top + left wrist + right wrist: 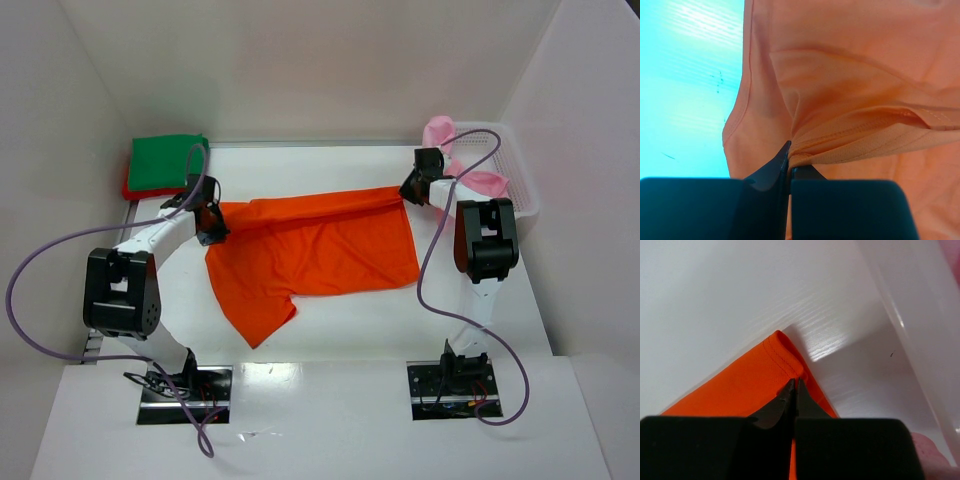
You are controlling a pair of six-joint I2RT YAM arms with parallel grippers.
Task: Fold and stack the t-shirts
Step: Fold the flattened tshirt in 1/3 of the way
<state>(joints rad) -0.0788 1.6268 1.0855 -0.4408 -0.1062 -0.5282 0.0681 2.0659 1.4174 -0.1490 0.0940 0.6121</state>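
Left gripper (789,150) clamps a bunched fold of the orange t-shirt (320,245); right gripper (795,386) pinches its opposite corner, cloth stretched between them on the surface (340,330). Far left, a green t-shirt (165,162) hides nearly all of a red t-shirt (128,189).

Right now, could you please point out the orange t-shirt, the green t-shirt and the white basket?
orange t-shirt (330,250): top external view, middle of its spread body.
green t-shirt (165,162): top external view, folded top face.
white basket (520,172): top external view, right-hand rim.
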